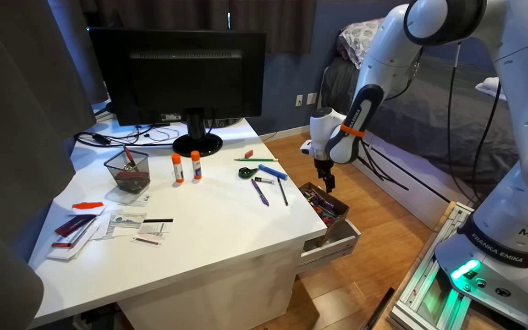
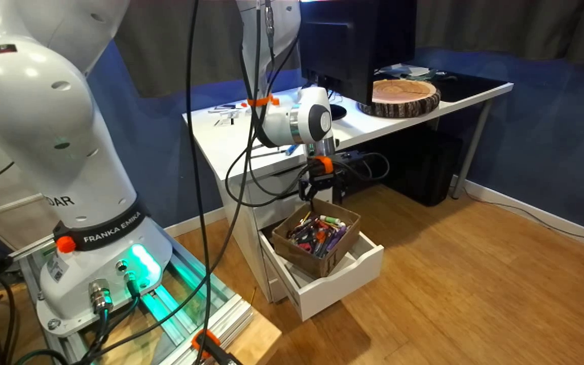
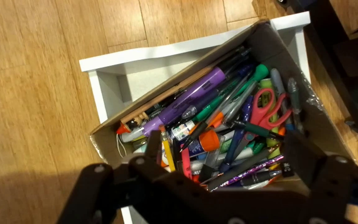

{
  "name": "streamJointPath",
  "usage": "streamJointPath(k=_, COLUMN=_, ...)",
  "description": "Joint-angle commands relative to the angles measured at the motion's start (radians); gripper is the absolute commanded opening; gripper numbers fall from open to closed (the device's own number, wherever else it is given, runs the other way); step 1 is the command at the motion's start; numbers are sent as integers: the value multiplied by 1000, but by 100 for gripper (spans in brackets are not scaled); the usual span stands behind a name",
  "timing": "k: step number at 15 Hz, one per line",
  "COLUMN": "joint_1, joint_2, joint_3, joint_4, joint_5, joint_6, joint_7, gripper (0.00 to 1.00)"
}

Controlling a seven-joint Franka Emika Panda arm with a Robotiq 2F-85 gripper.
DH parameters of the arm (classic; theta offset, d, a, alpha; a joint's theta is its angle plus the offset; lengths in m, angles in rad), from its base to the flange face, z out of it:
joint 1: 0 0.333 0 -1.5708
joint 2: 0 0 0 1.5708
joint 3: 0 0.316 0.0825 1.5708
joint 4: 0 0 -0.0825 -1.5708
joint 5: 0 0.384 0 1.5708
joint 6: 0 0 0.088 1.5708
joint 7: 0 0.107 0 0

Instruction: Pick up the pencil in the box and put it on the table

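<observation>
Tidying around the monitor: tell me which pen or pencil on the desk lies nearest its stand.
The green pencil, beside the reddish block. The purple pen, thin dark one and thick blue one all lie farther from the stand, nearer the drawer.

The desk (image 1: pixel 227 224) is plain white, as is the drawer (image 2: pixel 342 289); the carton (image 2: pixel 297 257) is brown and the tool (image 3: pixel 222 138) black. A yellow pencil (image 3: pixel 168 152) is reddish-brown at one end. The scissors (image 3: pixel 259 119) have coral-pink handles, a marker (image 3: pixel 193 95) is purple with dark lettering, and a pen (image 3: pixel 250 171) carries a speckled purple pattern. The glue sticks (image 1: pixel 178 169) are white with orange caps. The wall (image 2: pixel 550 142) is blue, the floor (image 2: pixel 474 274) honey-brown with streaked grain.
</observation>
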Motion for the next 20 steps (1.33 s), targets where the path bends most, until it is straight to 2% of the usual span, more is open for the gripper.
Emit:
streamJointPath(k=1, joint_1=-49, joint_2=61, joint_3=34, joint_4=67, joint_5=4, joint_6=-9, joint_7=-108, gripper=100)
streamJointPath(k=4, joint_1=-60, joint_2=106, joint_3=34, joint_4=113, joint_5=11, joint_6=-3, joint_7=-150, gripper=100)
streamJointPath(k=5, joint_1=-55, joint_2=122, joint_3=29, joint_4=130, joint_5=10, joint_6=-1, joint_7=-155, gripper=95)
streamJointPath(k=7, joint_1=-52, joint_2=150, joint_3=28, joint_4=158, joint_5=10, joint_6=2, joint_7=-167, gripper=75)
streamJointPath(k=8, joint_1=-51, joint_2=163, joint_3=32, joint_4=171, joint_5=13, joint_6=-3, joint_7=-175, gripper=74)
streamJointPath(k=13, joint_1=-38, joint_2=224, joint_3=32, joint_4=236, joint_5=13, joint_6=-6, joint_7=-187, gripper=54)
streamJointPath(k=14, joint_1=-37, joint_2=237, joint_3=32, joint_4=249, joint_5=12, joint_6=-4, joint_7=-189, gripper=55)
streamJointPath(k=15, joint_1=-37, joint_2=247, joint_3=33, joint_4=260, joint_5=13, joint_6=-1, joint_7=-191, gripper=50)
streamJointPath(k=16, joint_1=-33, joint_2=262, joint_3=29, joint_4=276, joint_5=10, joint_6=9, joint_7=-188, gripper=54)
streamJointPath(k=20, joint_1=-38, joint_2=308, joint_3=38, joint_4=332, joint_5=15, joint_6=9, joint_7=-206, gripper=51)
